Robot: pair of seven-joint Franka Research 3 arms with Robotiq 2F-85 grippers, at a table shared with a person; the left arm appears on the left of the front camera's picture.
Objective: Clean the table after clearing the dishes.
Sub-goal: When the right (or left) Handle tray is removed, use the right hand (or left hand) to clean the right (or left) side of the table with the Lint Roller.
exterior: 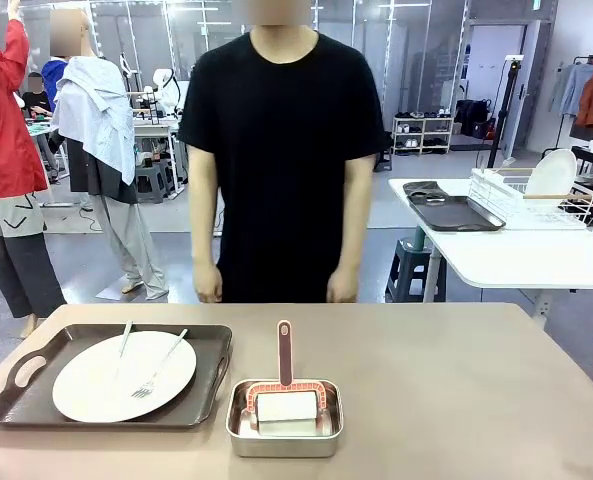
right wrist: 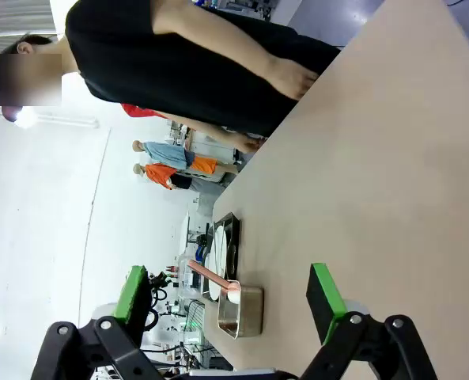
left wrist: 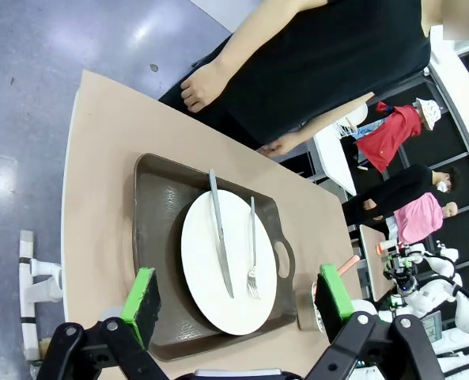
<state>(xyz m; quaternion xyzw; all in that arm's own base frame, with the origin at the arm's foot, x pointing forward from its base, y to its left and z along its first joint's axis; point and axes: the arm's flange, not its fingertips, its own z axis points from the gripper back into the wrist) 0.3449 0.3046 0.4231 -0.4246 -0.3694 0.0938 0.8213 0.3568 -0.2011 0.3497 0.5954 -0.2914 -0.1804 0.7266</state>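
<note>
L gripper (left wrist: 238, 299), btm edge of its wrist view: green pads spread wide, nothing btwn them, released. It hangs short of the dark brown tray (left wrist: 151, 206) w/ the white plate (left wrist: 198, 269), both ahead of it.

R gripper (right wrist: 228, 294), btm edge of its wrist view: pads also wide apart, empty, over the bare top of the table (right wrist: 376, 158). The steel pan (right wrist: 242, 311) sits just beyond, btm ctr.

Front view, nearest first:
- Btm ctr: pan w/ a red-and-white brush (exterior: 286, 403) lying in it, handle pointing up-frame over the far rim.
- Lower left: tray just beside the pan, not touching, a handle at each end. Plate sits on it, near tray ctr.
- On the plate: fork (exterior: 161, 365) slanted w/ tines at the near end, knife (exterior: 124, 340) to its left, nearly straight up-frame.
- Ctr frame, past the table's far edge: person (exterior: 281, 150) in a black tee, standing, arms down, hands by the hips, touching nothing.
- Right mid-frame, farther off: white side table (exterior: 516, 260) w/ a second dark tray (exterior: 456, 212) on it. Beside that, a wire rack (exterior: 506, 195) holds a second white plate (exterior: 553, 172) on edge.
</note>
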